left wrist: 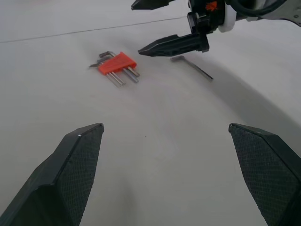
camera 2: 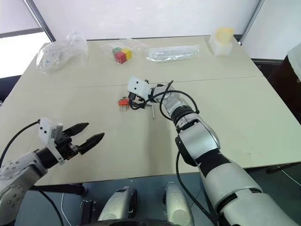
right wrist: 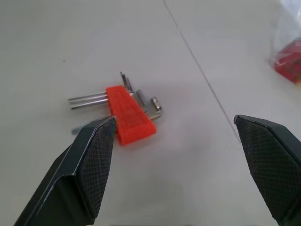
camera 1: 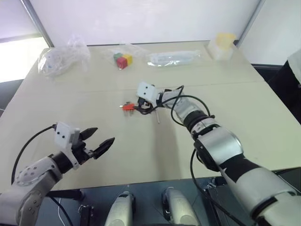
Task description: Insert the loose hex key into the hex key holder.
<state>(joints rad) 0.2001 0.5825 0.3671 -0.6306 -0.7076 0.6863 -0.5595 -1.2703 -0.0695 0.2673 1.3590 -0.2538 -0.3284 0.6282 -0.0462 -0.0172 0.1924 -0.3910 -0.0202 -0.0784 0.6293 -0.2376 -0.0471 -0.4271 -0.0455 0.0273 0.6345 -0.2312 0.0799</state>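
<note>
The hex key holder [camera 1: 127, 107], a small orange-red block with several grey keys sticking out, lies flat mid-table. The loose hex key [camera 1: 157, 117], a thin dark L-shaped rod, lies on the table just to the holder's right, apart from it. My right gripper [camera 1: 142, 108] hangs open low over the holder's right end, between holder and loose key. In the right wrist view the holder [right wrist: 129, 113] lies in front of its spread fingers [right wrist: 94, 155]. Nearer the table's front left, my left gripper [camera 1: 104, 135] is open and holds nothing; it points toward the holder [left wrist: 116, 63] and the loose key [left wrist: 192, 67].
At the back of the table lie a crumpled clear bag [camera 1: 63, 59], a bag with red, green and yellow cubes [camera 1: 123, 60], a long clear bag [camera 1: 174, 58] and a pale yellow container [camera 1: 221, 44]. The table's front edge [camera 1: 141, 179] runs just on the near side of my left gripper.
</note>
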